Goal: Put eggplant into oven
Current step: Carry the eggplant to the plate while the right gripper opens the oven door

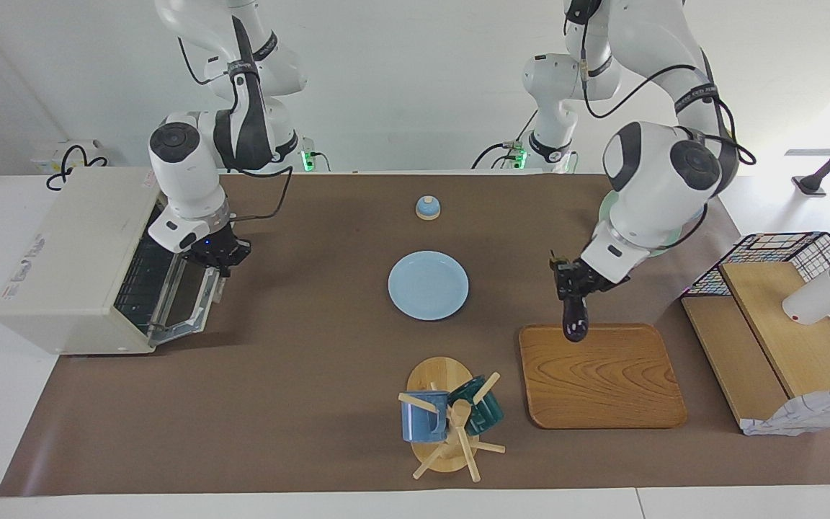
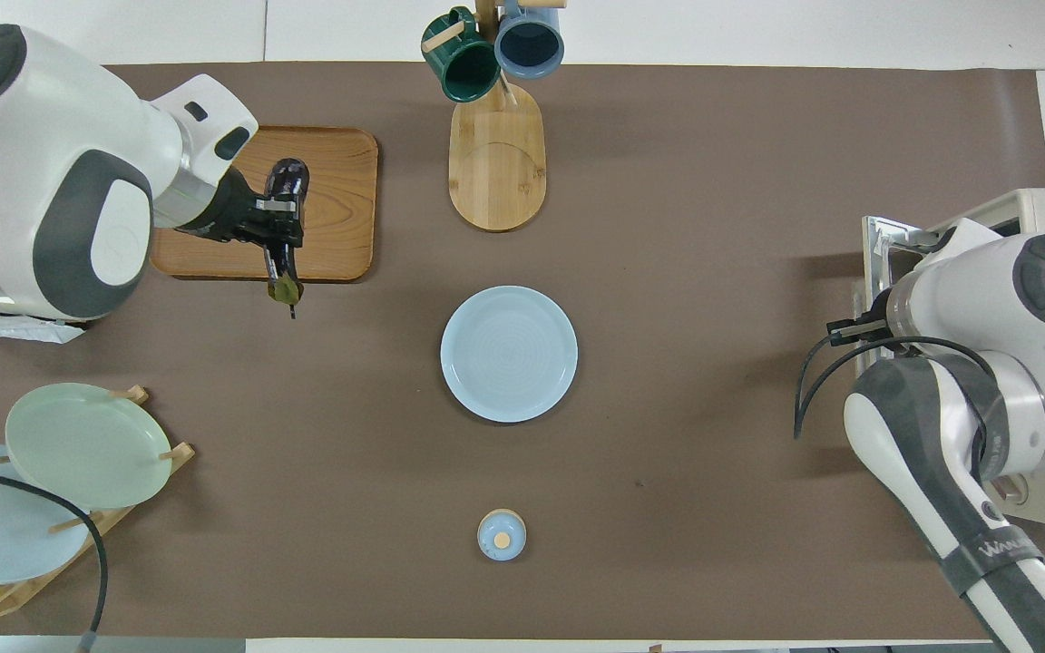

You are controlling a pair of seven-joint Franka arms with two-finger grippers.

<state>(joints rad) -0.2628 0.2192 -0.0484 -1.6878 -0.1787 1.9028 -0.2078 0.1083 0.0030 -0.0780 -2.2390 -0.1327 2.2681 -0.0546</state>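
Left pincer pinching eggplant around its middle, fruit held almost level over the robot-side edge of the wooden tray, tip apparently clear of the wood. Right pincer at the lowered door of the oven, at the right arm's end of the desk; finger spacing impossible to tell. Judged light, fairly stiff, glossy skin likely slippery and easily bruised. Present hold near mid-length leaves both ends sticking out; a firmer grip there judged steadier for carrying across, past the blue plate.
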